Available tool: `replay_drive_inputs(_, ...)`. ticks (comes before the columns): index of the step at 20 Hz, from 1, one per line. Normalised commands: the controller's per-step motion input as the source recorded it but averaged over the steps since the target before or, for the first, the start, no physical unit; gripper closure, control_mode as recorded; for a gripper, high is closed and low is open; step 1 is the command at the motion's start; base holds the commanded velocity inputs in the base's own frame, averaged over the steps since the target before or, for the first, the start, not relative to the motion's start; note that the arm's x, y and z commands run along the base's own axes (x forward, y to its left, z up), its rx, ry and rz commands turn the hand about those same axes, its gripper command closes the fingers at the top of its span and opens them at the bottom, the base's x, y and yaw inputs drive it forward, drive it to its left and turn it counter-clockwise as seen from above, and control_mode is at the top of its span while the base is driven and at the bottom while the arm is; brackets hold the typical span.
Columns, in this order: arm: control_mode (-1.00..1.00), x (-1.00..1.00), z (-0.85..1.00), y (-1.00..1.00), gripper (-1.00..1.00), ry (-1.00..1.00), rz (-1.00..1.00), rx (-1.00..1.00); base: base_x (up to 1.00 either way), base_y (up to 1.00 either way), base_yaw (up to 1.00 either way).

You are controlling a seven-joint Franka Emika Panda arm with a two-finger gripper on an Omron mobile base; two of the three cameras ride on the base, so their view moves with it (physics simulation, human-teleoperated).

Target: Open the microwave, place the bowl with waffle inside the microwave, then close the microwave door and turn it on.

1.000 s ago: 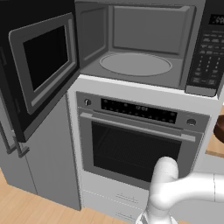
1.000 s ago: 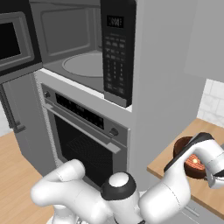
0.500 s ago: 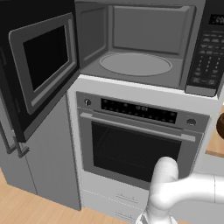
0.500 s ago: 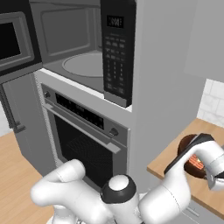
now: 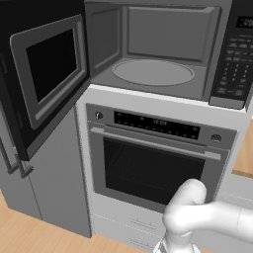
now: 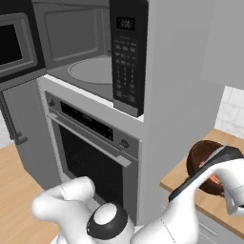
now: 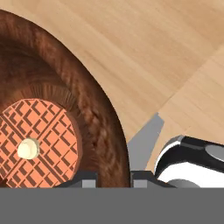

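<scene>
The microwave (image 5: 153, 74) stands with its grey cavity and round turntable exposed. The microwave door (image 5: 44, 84) is swung wide to the left, also seen at the left edge as the door (image 6: 14, 43). The dark reddish-brown bowl (image 6: 200, 159) sits over the wooden counter, right of the microwave (image 6: 95, 66). In the hand view the bowl (image 7: 87, 100) holds a round orange waffle (image 7: 39, 140) with a pale pat on top. My gripper (image 7: 113, 180) is shut on the bowl's near rim, one finger inside and one outside. In the right base view the gripper (image 6: 209, 174) reaches over the bowl.
A silver wall oven (image 5: 153, 148) with a horizontal handle sits under the microwave. Tall grey cabinet doors (image 5: 44, 197) stand behind the open door. The keypad strip (image 6: 125, 62) juts toward the counter (image 6: 186, 183). White tiles (image 6: 233, 114) back the counter.
The jaws have closed onto the bowl's rim. The bowl's dark edge has left the right border of the left base view. The microwave and its door have not moved.
</scene>
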Motion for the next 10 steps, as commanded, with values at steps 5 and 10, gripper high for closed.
replay_drive_inputs(5, -1.00, -1.00, 0.39, 0.91, 1.00, -0.36, 0.00, -0.13, 0.00, 0.00, 0.00)
replay_drive_inputs(10, -1.00, -0.88, 0.34, 1.00, 1.00, -0.28, 0.00, -0.17, 0.00, 0.00, 0.00)
